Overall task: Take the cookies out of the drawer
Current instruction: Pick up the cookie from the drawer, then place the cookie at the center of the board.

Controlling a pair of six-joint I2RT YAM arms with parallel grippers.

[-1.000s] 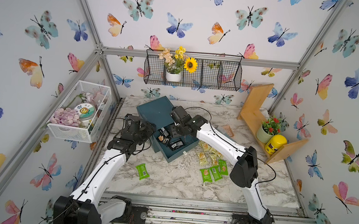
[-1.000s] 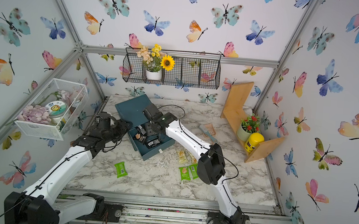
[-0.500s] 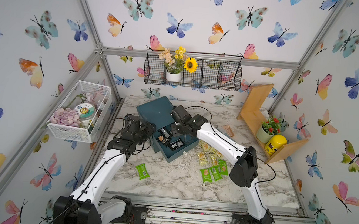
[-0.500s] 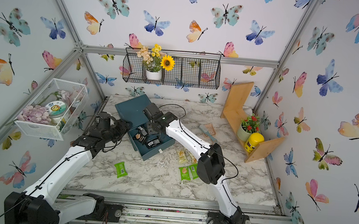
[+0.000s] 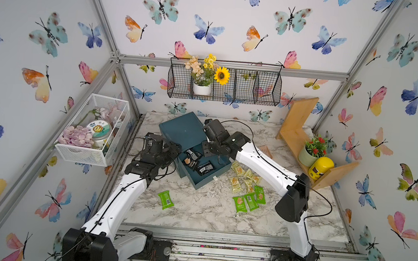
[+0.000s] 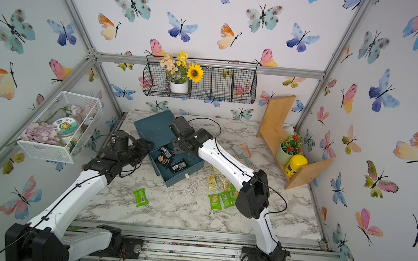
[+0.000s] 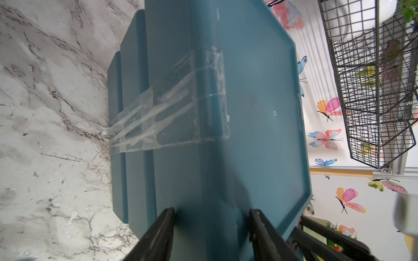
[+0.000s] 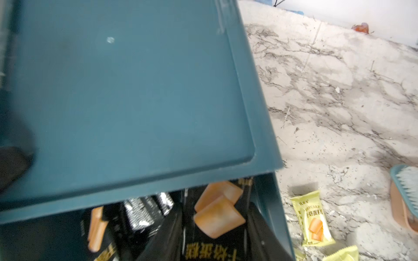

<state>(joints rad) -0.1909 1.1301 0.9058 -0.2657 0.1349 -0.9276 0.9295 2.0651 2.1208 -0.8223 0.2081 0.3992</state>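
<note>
Four green packets out, black packets in drawer

One green lies apart; about five pale yellow packets lie beside the rest on the marbled counter. At least three glossy black ones sit in the open teal plastic drawer. The left pincer clamps the cabinet; the right pincer hangs over the drawer, grip indiscernible.

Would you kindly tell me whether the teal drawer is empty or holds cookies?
Not empty. The drawer, pulled open, holds several black cookie packets, visible in both top views and the right wrist view.
</note>
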